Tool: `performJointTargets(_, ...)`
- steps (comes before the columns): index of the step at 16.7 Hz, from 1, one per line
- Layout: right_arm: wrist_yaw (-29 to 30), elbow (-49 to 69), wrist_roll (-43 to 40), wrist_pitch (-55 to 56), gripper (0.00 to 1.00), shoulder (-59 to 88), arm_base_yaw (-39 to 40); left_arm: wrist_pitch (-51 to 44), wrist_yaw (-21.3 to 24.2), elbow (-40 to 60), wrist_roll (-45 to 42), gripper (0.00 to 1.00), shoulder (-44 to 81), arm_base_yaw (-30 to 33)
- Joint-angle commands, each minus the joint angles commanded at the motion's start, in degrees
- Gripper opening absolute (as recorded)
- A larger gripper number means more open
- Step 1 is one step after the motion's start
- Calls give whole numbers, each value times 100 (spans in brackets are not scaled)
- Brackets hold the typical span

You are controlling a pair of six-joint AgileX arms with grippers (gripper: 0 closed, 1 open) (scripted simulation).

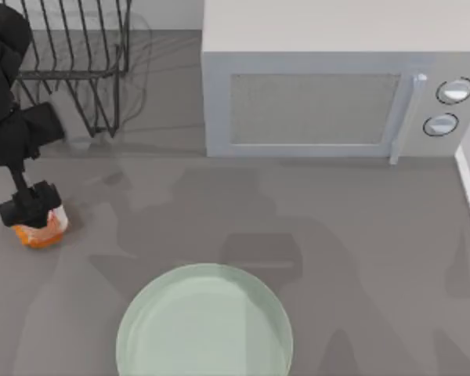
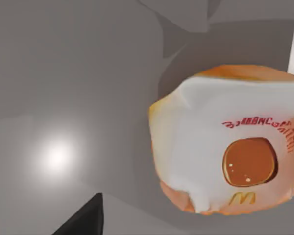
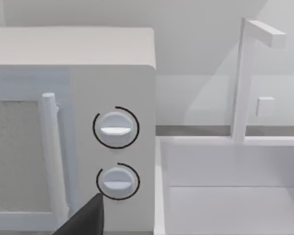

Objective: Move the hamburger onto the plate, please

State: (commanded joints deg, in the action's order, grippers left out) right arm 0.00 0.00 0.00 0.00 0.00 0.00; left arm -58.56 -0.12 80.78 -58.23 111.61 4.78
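The hamburger lies on the table at the far left, orange with a white wrapper top and a reddish-brown centre. My left gripper hangs right over it, open, covering most of it from above. In the left wrist view one dark finger stands off to the side of the hamburger, apart from it. The pale green plate lies at the front middle of the table, well to the right of the hamburger. A finger of my right gripper, open and parked, points toward the microwave's knobs.
A white microwave stands at the back, its door shut, two knobs at its right. A black wire dish rack stands at the back left, close behind my left arm. A white sink with a tap lies at the right edge.
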Motion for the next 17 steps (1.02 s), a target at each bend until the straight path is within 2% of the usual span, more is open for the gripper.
performJointTargets(3, 0, 0, 0, 0, 100, 0, 0, 231, -2, -149, 8, 100, 124, -17)
performJointTargets(9, 0, 0, 0, 0, 100, 0, 0, 1519, 2, -798, -23, 100, 715, -39)
performJointTargets(14, 0, 0, 0, 0, 100, 0, 0, 1621, 2, -865, -27, 100, 778, -43)
performJointTargets(17, 0, 0, 0, 0, 100, 0, 0, 1621, 2, -865, -27, 77, 778, -43)
